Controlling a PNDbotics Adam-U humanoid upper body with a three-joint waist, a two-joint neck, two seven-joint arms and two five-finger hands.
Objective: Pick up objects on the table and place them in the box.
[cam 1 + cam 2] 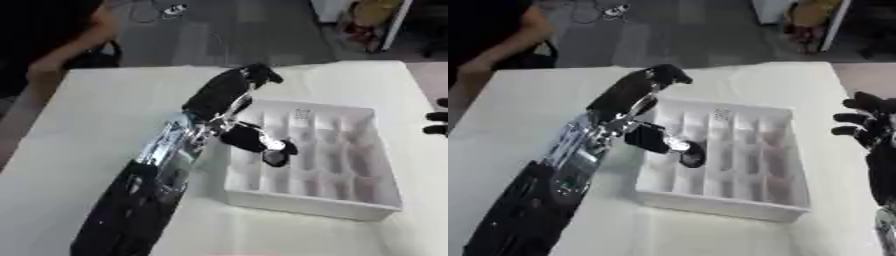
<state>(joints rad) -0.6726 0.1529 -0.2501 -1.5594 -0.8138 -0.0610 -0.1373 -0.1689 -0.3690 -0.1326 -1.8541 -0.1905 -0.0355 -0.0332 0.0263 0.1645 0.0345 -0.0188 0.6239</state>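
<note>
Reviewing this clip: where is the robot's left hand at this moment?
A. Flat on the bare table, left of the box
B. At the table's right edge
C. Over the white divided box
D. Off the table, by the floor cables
C: the left hand reaches over the left wall of the white divided box, its thumb above the compartments, while the right hand is at the table's right edge.

White surface (105,110) spreading w/ far edge at top, white compartmented box (710,205) sitting directly on it, right of centre, lying slightly askew
</note>
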